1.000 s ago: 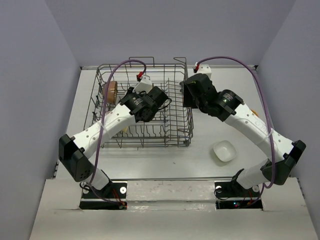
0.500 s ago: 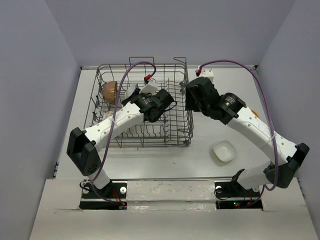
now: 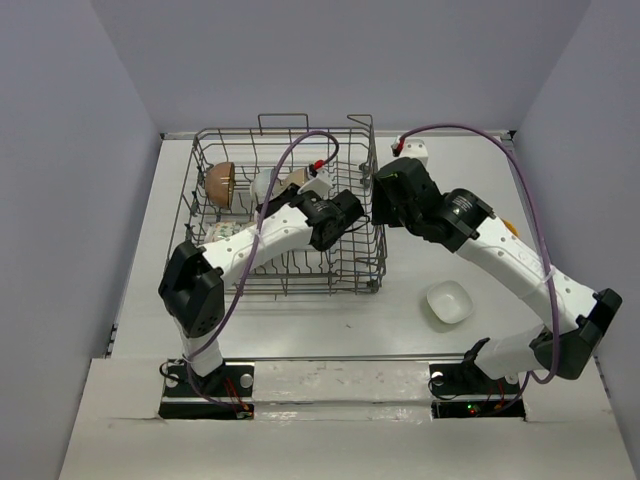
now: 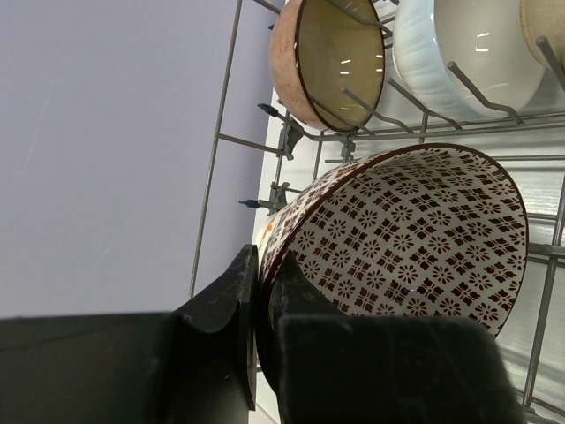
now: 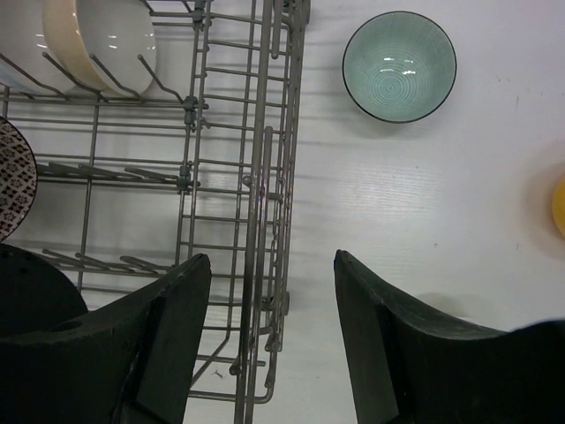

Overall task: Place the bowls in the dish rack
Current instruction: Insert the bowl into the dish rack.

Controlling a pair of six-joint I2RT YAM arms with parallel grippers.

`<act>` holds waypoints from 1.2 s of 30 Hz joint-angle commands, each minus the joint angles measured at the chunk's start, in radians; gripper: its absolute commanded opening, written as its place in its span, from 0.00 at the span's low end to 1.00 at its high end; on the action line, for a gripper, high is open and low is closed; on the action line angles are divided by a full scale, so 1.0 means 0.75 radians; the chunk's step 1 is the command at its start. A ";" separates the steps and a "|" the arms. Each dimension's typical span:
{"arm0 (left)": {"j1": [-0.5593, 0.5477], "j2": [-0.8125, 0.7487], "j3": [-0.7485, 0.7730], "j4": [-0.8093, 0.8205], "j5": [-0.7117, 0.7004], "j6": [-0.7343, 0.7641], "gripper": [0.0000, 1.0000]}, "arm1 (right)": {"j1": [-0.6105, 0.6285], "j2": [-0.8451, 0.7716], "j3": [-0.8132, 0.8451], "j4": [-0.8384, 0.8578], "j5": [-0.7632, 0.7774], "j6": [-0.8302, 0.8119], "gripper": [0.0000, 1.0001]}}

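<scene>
The step now is putting one bowl in. The patterned bowl (image 4: 406,238) is down inside the dish rack (image 3: 290,285), in its left half. It is just in front of the back row, where a brown bowl (image 4: 340,57) and a white bowl (image 4: 468,53) stand on edge between the tines. The left fingers (image 4: 240,296) are clenched on its rim, one finger outside and one inside, so the bowl hangs tipped on its side. I cannot tell if it touches the tines.

Next, I think, the bowl has to go down into a gap between two tines and lean there. Then the fingers can let go and lift straight up, so they do not bump the wires.

The right fingers (image 5: 172,327) are spread wide and hold nothing. They hang over the right wall of the rack. More bowls wait on the worktop (image 5: 424,221) to the right of the rack — a teal bowl (image 5: 399,66) close by, and a square white bowl (image 3: 447,302) nearer the front.
</scene>
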 commanded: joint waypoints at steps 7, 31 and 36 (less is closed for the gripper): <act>-0.025 0.027 0.043 -0.080 -0.156 -0.078 0.00 | 0.005 -0.072 -0.009 0.022 -0.023 -0.006 0.64; -0.023 0.164 0.017 -0.089 -0.148 -0.086 0.00 | 0.005 -0.136 -0.052 0.018 -0.032 -0.015 0.64; -0.039 0.195 0.013 -0.091 -0.148 -0.088 0.00 | 0.005 -0.146 -0.052 0.006 -0.028 -0.015 0.64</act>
